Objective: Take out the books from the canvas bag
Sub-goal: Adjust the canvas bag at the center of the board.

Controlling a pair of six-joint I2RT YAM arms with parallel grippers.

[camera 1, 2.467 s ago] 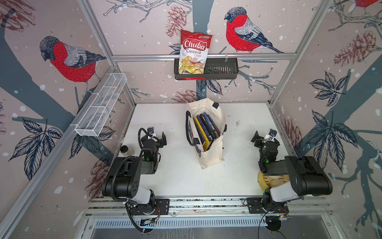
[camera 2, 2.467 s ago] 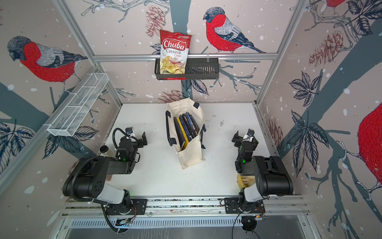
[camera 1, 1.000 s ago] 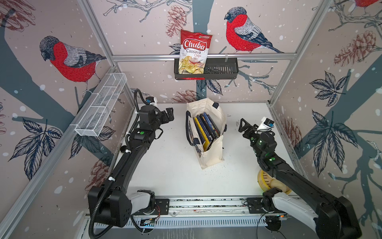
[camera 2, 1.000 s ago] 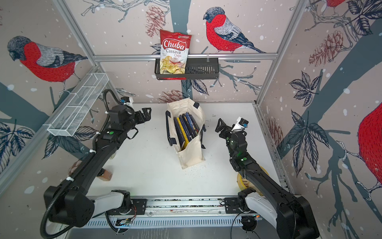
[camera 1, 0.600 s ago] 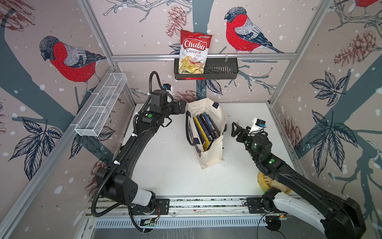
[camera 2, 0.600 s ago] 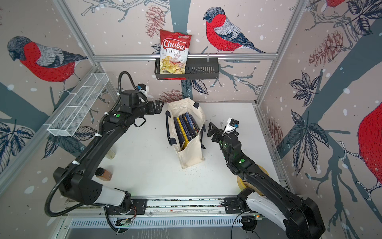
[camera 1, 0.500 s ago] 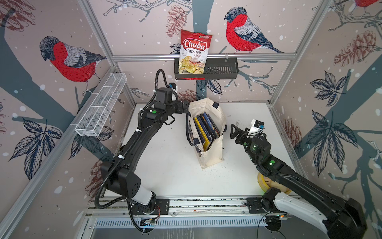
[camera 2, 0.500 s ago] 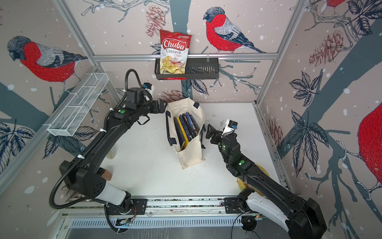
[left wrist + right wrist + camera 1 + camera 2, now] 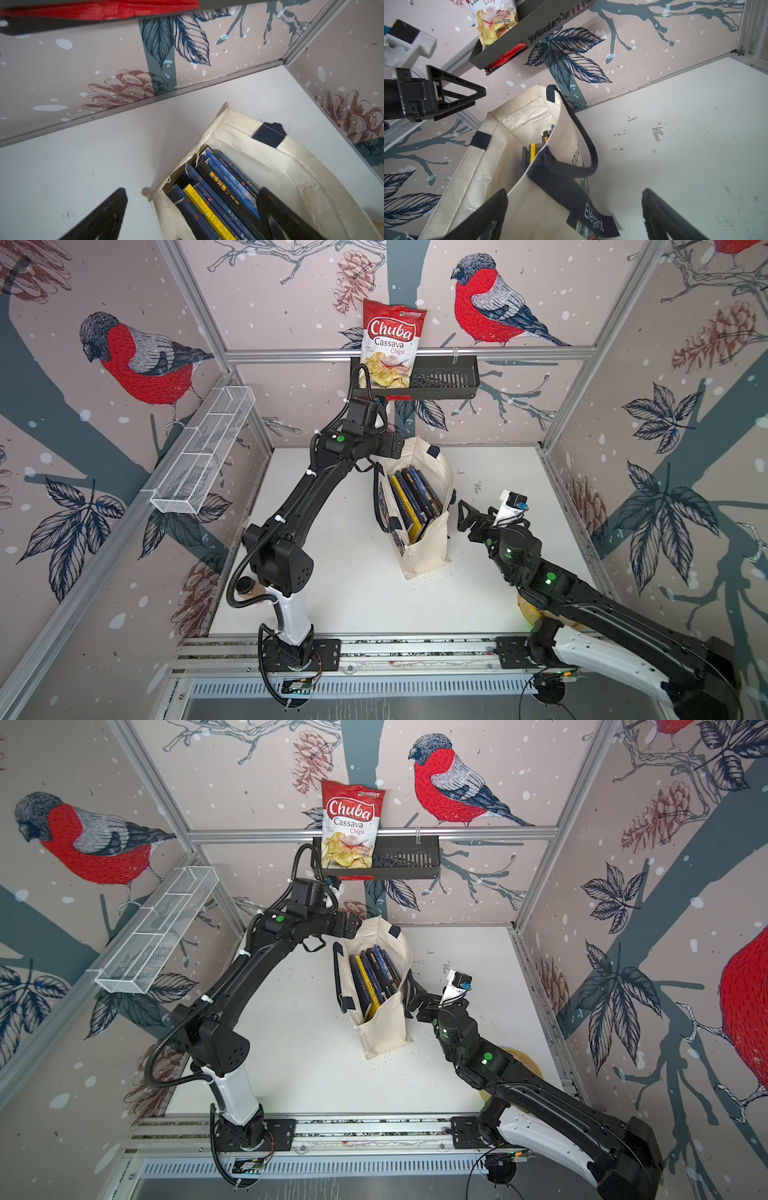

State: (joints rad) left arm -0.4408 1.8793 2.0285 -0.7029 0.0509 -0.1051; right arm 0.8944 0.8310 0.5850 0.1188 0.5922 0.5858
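The cream canvas bag (image 9: 428, 547) (image 9: 384, 1029) stands upright mid-table, mouth open, navy straps drooping down both sides. Several books (image 9: 415, 499) (image 9: 374, 977) stand packed inside, spines up: mostly navy, one yellow, one black, one blue "The Little Prince" (image 9: 234, 188). My left gripper (image 9: 398, 446) (image 9: 192, 191) hovers open above the bag's far corner, one finger over the books, the other outside the rim. My right gripper (image 9: 462, 512) (image 9: 575, 192) is open beside the bag's right wall (image 9: 533, 207), just short of its strap (image 9: 588, 153). Neither holds anything.
A red-white chips bag (image 9: 390, 346) sits in a black wall basket (image 9: 449, 381) right above my left wrist. A white wire basket (image 9: 203, 452) hangs on the left wall. A small brown bottle (image 9: 248, 587) and a yellow round thing (image 9: 528, 610) lie near the arm bases.
Both arms have risen from the table's front edge and reached in to the bag, the left to its far corner, the right to its right side. Both grippers stayed open.
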